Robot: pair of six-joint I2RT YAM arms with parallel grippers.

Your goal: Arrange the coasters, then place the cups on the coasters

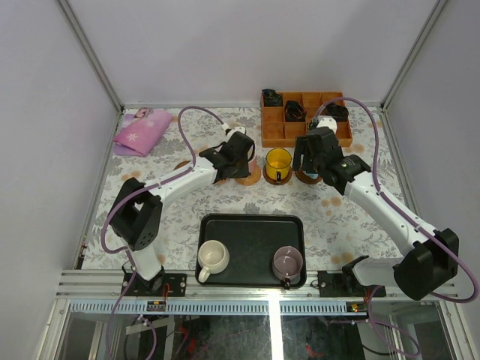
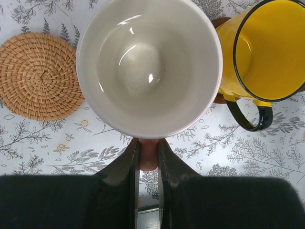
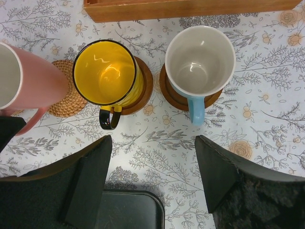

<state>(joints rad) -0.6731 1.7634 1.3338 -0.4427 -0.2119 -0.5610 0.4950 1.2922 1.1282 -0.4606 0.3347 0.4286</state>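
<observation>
My left gripper (image 2: 148, 141) is shut on the pink handle of the pink cup (image 2: 148, 67), whose pale inside fills the left wrist view. The cup hangs at a woven tan coaster (image 3: 66, 102); whether it rests on it I cannot tell. A second woven coaster (image 2: 40, 75) lies bare to its left. The yellow cup (image 3: 106, 72) stands on a dark brown coaster (image 3: 144, 85). Beside it, the light blue cup (image 3: 200, 62) sits on another dark coaster (image 3: 170, 98). My right gripper (image 3: 152, 139) is open and empty, just short of both. A cream-white cup (image 1: 213, 256) and a mauve cup (image 1: 288, 261) stand on the tray.
The black tray (image 1: 251, 229) lies at the near middle, its corner nearer than my right gripper (image 3: 128, 210). The orange wooden compartment box (image 1: 304, 120) with black coiled items stands right behind the row of cups. A pink cloth (image 1: 142, 133) lies at the back left.
</observation>
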